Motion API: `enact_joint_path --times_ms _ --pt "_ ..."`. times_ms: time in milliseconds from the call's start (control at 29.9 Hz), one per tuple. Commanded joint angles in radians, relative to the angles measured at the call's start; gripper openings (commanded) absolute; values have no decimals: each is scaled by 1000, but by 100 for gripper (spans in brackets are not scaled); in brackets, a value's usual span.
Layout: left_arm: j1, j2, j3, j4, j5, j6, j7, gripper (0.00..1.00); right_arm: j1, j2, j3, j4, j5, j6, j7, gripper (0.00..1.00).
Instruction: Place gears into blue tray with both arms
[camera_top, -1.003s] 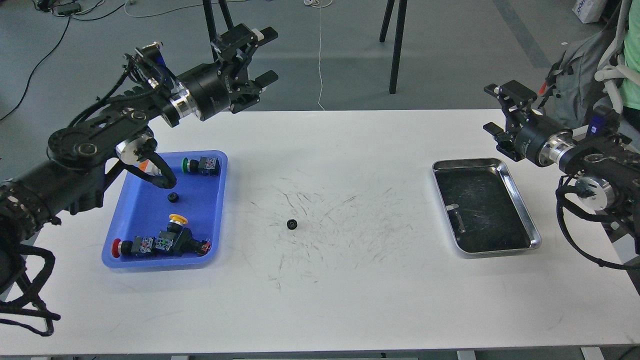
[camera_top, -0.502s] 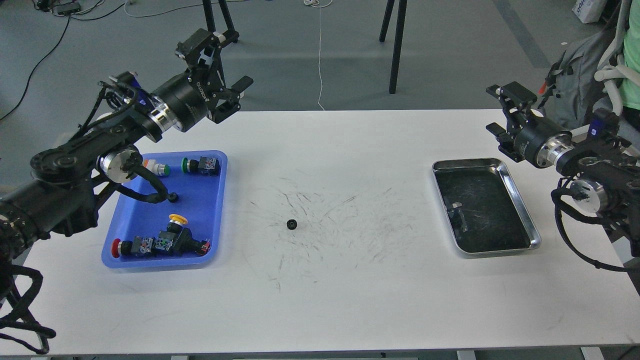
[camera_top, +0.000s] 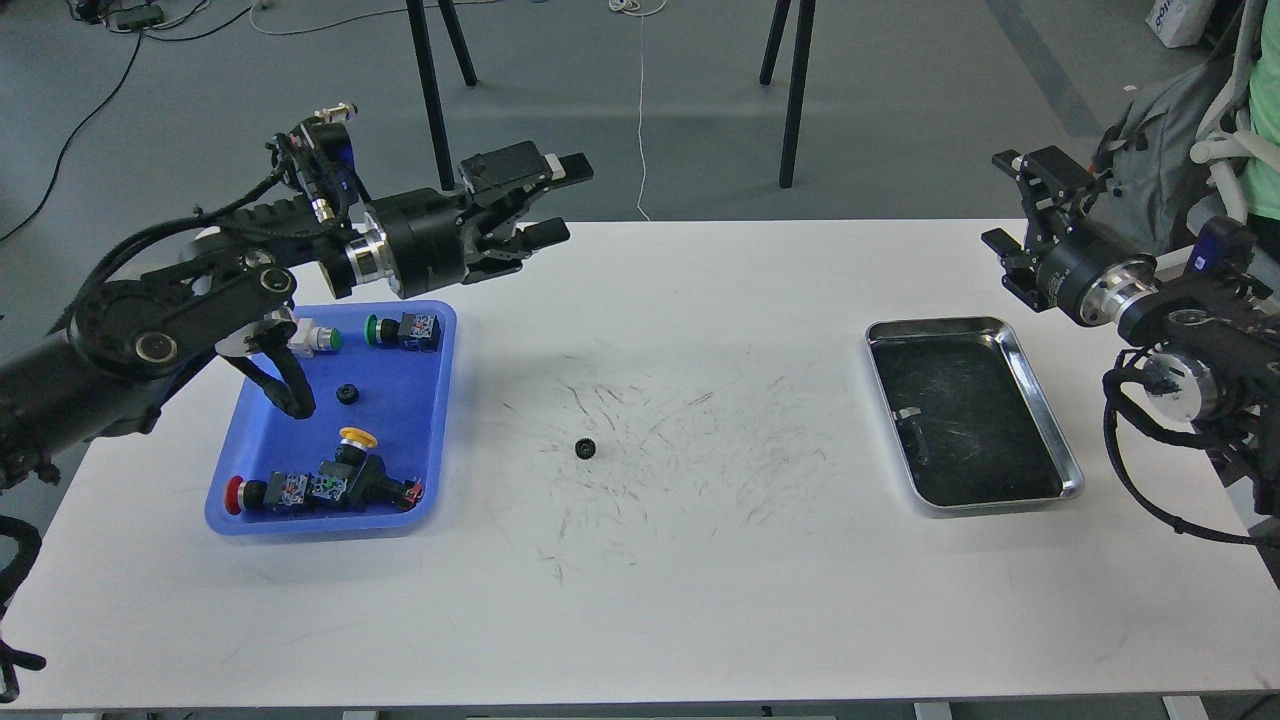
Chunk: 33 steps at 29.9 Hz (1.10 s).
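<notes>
One small black gear (camera_top: 347, 393) lies inside the blue tray (camera_top: 425, 440) at the table's left. A second gear (camera_top: 585, 449) rests on the bare white tabletop near the middle. My left gripper (camera_top: 562, 201) hangs open above the table's back edge, up and right of the tray, with nothing between its fingers. My right gripper (camera_top: 1005, 203) is open at the far right, behind the steel tray and well away from both gears.
Several coloured push-button switches (camera_top: 402, 330) lie in the blue tray beside the gear. A shiny steel tray (camera_top: 1066, 460) with a dark bottom sits at the right. Tripod legs (camera_top: 792, 90) stand on the floor behind the table.
My left gripper swung right and lower, now pointing right over the table's back edge. My right gripper drew back slightly to the right. Neither gear moved.
</notes>
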<state>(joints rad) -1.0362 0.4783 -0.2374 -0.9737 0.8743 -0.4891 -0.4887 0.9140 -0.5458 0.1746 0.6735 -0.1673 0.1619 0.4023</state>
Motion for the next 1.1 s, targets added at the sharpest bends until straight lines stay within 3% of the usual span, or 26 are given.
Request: enact_joint_path --times_ms 0,201,535,769,870,936,1070 --pt "-19 -4 4 -52 209 0 0 100 -40 10 69 3 -1 -2 0 96" --pt "-4 -7 7 -89 405 0 0 100 -46 14 71 1 -1 -18 0 96" --pt "102 -79 9 -102 357 0 0 100 -55 23 75 4 -3 -39 3 96" --pt "107 -82 -26 -158 393 0 0 100 -56 27 72 4 -3 -51 7 96" --pt "107 -75 -26 -155 370 98 0 100 -58 30 72 4 -4 -56 9 96" --pt "108 -75 -30 -152 365 119 0 100 -58 30 74 6 -4 -65 10 96" --pt "111 -69 1 -174 391 55 0 100 -64 30 74 6 -4 -71 10 96"
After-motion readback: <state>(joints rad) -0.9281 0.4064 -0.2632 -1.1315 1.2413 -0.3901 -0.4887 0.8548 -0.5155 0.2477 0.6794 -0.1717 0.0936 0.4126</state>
